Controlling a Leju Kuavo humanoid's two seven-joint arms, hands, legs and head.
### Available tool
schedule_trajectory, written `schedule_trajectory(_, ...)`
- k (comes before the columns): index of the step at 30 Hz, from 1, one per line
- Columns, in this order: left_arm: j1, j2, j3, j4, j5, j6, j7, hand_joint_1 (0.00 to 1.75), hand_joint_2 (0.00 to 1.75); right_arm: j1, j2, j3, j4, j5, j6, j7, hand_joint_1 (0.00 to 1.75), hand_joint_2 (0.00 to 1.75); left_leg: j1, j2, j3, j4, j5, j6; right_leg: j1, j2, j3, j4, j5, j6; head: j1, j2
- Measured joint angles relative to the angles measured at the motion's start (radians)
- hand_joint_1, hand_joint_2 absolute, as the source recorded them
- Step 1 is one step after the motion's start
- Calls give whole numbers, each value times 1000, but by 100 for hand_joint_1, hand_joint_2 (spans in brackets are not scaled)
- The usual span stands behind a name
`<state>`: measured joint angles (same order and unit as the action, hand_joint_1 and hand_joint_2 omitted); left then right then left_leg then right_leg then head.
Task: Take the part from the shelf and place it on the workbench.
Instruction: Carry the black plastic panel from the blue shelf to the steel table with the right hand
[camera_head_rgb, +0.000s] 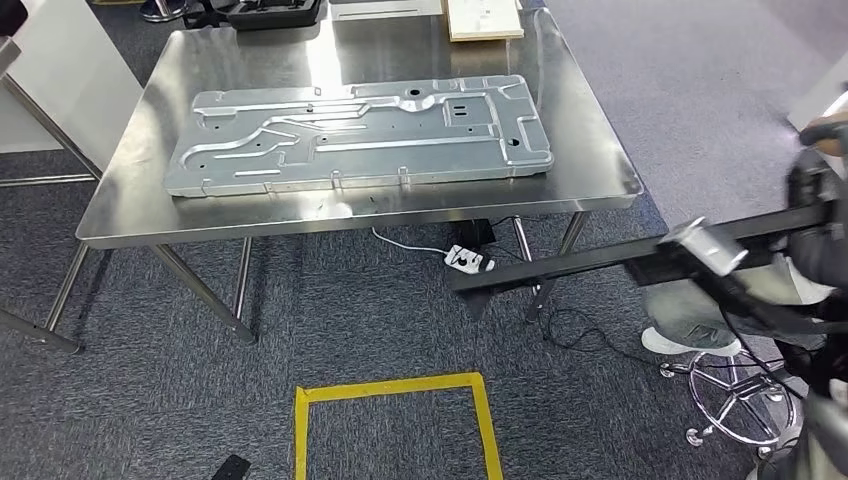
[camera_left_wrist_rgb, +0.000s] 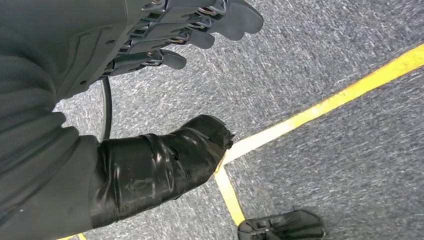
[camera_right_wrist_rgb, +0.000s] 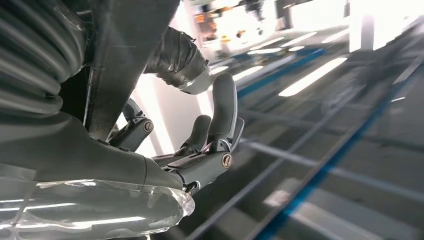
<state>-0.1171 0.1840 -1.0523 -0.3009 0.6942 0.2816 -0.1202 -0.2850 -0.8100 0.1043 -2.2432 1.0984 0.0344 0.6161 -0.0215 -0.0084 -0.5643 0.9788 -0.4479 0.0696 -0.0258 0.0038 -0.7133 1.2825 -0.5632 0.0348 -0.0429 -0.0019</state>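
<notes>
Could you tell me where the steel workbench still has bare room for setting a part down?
The workbench is partly covered by the large stamped metal panel. Bare strips remain along the near edge in front of the panel, at the right end beside it, and behind it up to the wooden board and black case, where the far edge is crowded.

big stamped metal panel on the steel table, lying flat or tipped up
Lying flat: the large silver stamped metal panel rests with its whole underside on the stainless steel table, no edge raised.

A white power strip (camera_head_rgb: 469, 260) lies on the grey carpet (camera_head_rgb: 150, 400) at centre; yellow floor tape (camera_head_rgb: 400, 388) marks a square at 6 o'clock; a chrome stool base (camera_head_rgb: 735, 395) stands at 4 o'clock.
</notes>
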Motion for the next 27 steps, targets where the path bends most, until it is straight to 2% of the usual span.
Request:
schedule_trajectory(1,1,0,0,0,1,1,-1,0,175,-4,9,26,-4,14,6,-9,175,175,2,-1,7,5,-9,-3,-3,0,-7,-12,28,4,0,0)
schedule_trajectory(3,2,-2,0,-1,3,2,-2,0,175,-17,28,73,-14,40,15,-22,175,175,9,-4,18,25,-33,-13,-9,0,28,-122,107,12,-1,0)
schedule_trajectory(4,1,-2,0,-1,4,2,-2,0,175,-23,37,93,-18,53,18,-27,175,175,13,-6,20,35,-44,-19,-9,0,47,-169,127,13,2,0)
schedule_trajectory(5,1,-1,0,-1,5,3,-2,0,175,-29,46,111,-23,67,19,-33,175,175,13,-8,17,46,-55,-27,-7,2,62,-202,134,9,4,0)
schedule_trajectory(9,2,0,0,-2,7,5,-3,0,175,-49,80,193,-40,135,12,-53,175,175,13,-10,6,60,-71,-45,0,6,66,-209,117,-21,7,0)
schedule_trajectory(11,1,0,0,-2,6,5,-3,0,175,-59,95,227,-49,167,8,-65,175,175,15,-7,-7,97,-91,-55,-1,4,74,-210,111,-32,5,0)
schedule_trajectory(12,1,0,0,-2,6,5,-2,0,175,-66,102,241,-52,183,9,-72,175,175,16,-6,-31,141,-110,-60,-1,3,79,-211,107,-37,4,0)
schedule_trajectory(14,0,0,0,-2,6,6,-2,0,175,-81,118,271,-55,220,12,-83,175,175,18,-4,-108,266,-150,-65,3,0,86,-211,100,-45,3,0)
schedule_trajectory(15,0,0,0,-2,6,6,-2,0,175,-86,126,288,-55,236,14,-87,175,175,19,-4,-145,316,-158,-65,6,0,89,-211,97,-47,3,0)
schedule_trajectory(16,1,-1,0,-2,6,6,-2,0,175,-89,133,305,-55,251,16,-90,175,175,19,-4,-168,336,-148,-62,10,0,94,-211,93,-48,3,0)
schedule_trajectory(17,1,-1,0,-2,6,6,-1,0,175,-91,138,319,-55,261,17,-91,175,175,18,-3,-172,319,-120,-57,13,1,100,-211,89,-49,3,0)
schedule_trajectory(18,1,-2,0,-2,6,6,0,0,175,-95,142,331,-55,269,18,-92,175,175,16,-4,-158,266,-77,-50,15,1,108,-211,84,-49,3,0)
schedule_trajectory(19,1,-2,0,-2,6,6,0,0,175,-101,144,338,-55,274,18,-93,175,175,13,-4,-132,199,-36,-42,16,1,116,-212,79,-49,3,0)
schedule_trajectory(20,1,-2,0,-2,6,6,1,0,175,-108,146,343,-55,277,18,-93,175,175,8,-4,-106,139,-9,-35,17,2,122,-214,75,-47,3,0)
schedule_trajectory(21,0,-1,0,-2,6,6,2,0,175,-114,147,347,-55,279,17,-92,175,175,3,-4,-86,96,5,-30,17,2,126,-218,73,-44,4,0)
schedule_trajectory(22,-1,-1,0,-2,6,6,2,0,175,-117,149,352,-55,280,17,-92,175,175,-1,-4,-76,76,5,-28,15,3,128,-222,73,-40,4,0)
schedule_trajectory(25,0,0,-1,-2,6,6,2,0,175,-122,155,368,-56,281,17,-91,175,175,-1,-3,-60,47,7,-21,13,4,133,-229,70,-26,4,0)
schedule_trajectory(27,1,0,-1,-2,6,6,2,0,175,-126,156,376,-56,281,17,-91,175,175,5,-1,-42,28,10,-12,15,2,110,-180,46,-20,5,0)
